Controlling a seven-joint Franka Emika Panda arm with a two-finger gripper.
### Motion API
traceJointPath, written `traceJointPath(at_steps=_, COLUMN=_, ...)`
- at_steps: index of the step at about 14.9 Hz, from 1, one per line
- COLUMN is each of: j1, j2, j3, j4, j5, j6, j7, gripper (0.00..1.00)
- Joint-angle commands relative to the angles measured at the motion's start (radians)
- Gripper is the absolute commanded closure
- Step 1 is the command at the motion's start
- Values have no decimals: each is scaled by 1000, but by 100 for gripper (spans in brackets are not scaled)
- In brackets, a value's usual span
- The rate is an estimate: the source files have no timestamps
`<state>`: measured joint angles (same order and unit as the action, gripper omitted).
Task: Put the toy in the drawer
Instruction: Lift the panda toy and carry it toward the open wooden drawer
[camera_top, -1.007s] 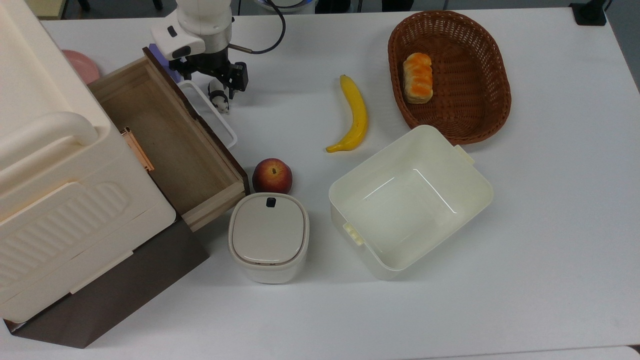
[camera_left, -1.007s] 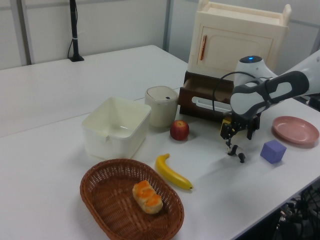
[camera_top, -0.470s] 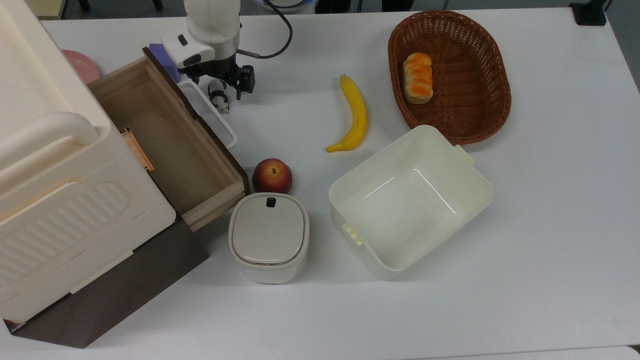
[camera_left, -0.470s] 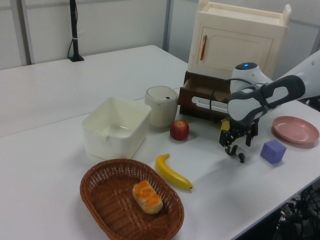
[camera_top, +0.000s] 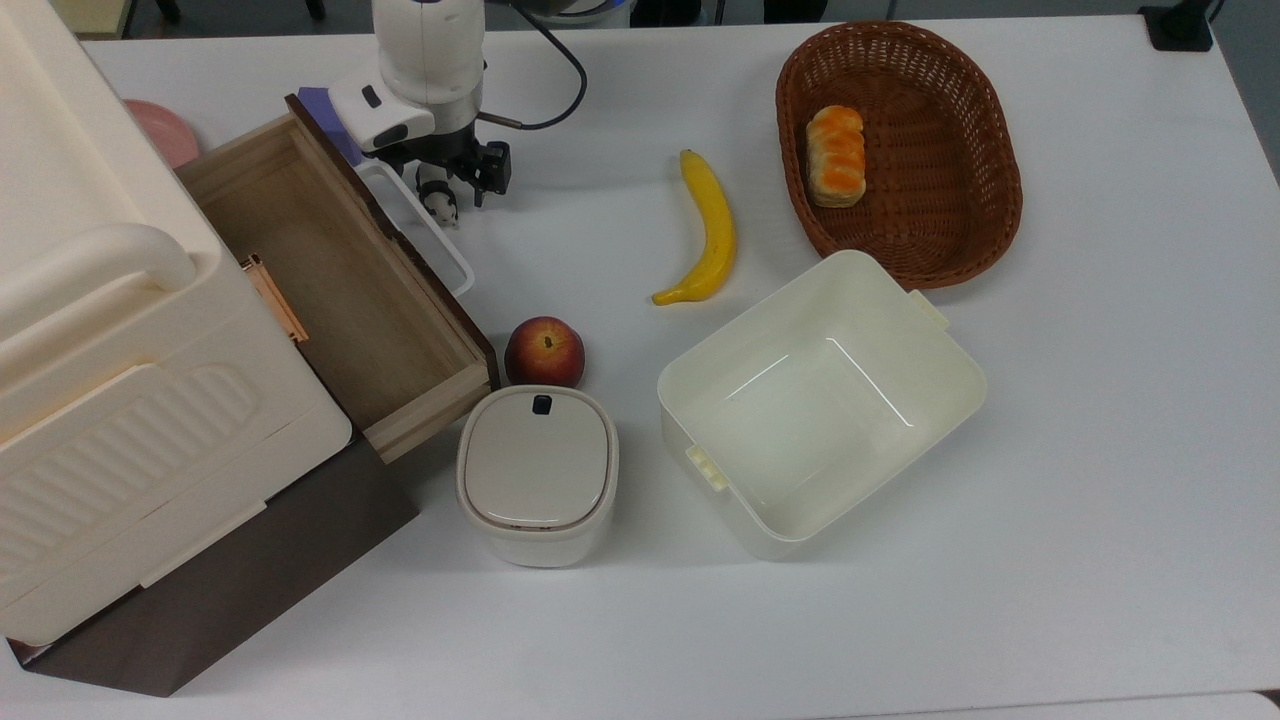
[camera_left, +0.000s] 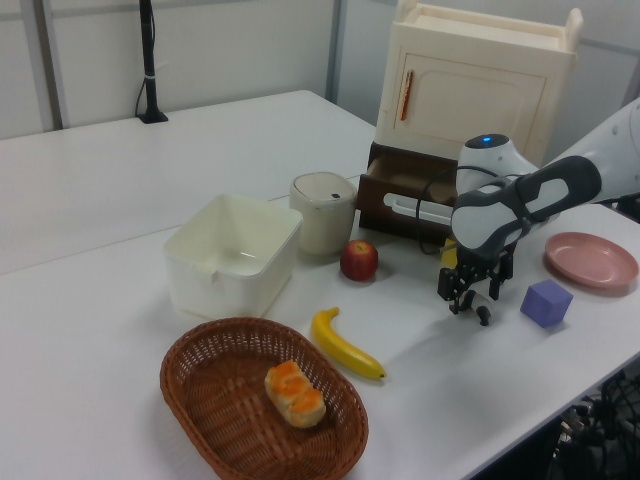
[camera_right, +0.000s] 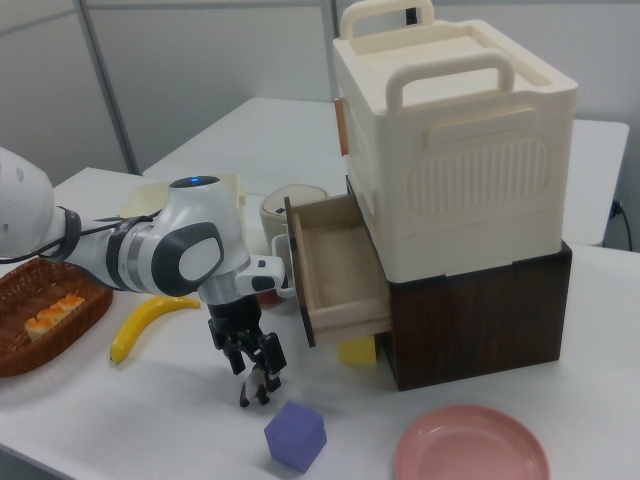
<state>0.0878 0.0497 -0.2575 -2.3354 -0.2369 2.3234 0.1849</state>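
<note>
The toy (camera_top: 439, 203) is a tiny black-and-white panda standing on the white table just outside the drawer's white loop handle (camera_top: 420, 232). It also appears as the toy (camera_left: 483, 315) and the toy (camera_right: 256, 386). My gripper (camera_top: 457, 186) hangs right over it, open, with a finger on either side of the panda's top and not closed on it; gripper (camera_left: 472, 300), gripper (camera_right: 257, 366). The drawer (camera_top: 262, 185) is pulled out of the brown cabinet base, its light-wood inside bare; drawer (camera_right: 309, 289), drawer (camera_left: 392, 188).
A purple cube (camera_right: 296, 436) and a pink plate (camera_right: 470, 452) lie near the toy. An apple (camera_top: 544, 351), a lidded cream bin (camera_top: 537, 474), a cream tub (camera_top: 925, 350), a banana (camera_top: 708, 228) and a wicker basket (camera_top: 990, 200) holding bread fill the rest of the table.
My gripper has come down closer to the table around the toy and shifted slightly to the top view's right. The toy and drawer have not moved.
</note>
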Motion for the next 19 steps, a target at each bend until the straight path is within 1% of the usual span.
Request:
traceJointPath(at_steps=1, j1=12, j2=-4, j3=-6, j4=-15, j5=16, j6=33, j7=-16, gripper=63)
traceJointPath(at_steps=2, j1=12, j2=-4, j3=-6, j4=-15, j5=16, j6=34, j7=-16, gripper=70)
traceJointPath(at_steps=9, j1=27, j2=-10, j3=-3, j4=-7, j5=16, j6=36, j7=-8, gripper=72)
traceJointPath(at_steps=12, j1=69, j2=-19, j3=6, j4=22, j5=18, j6=33, j7=11, gripper=72)
traceJointPath(at_steps=14, j1=89, j2=-20, j3=38, j4=56, j5=19, j6=25, j7=59, gripper=73)
traceJointPath(at_steps=17, j1=90, j2=-33, j3=90, j4=116, j5=25, j6=21, j7=122, gripper=74)
traceJointPath(at_steps=19, j1=90, j2=-36, j3=104, j4=160, j5=47, j6=19, j7=133, gripper=74)
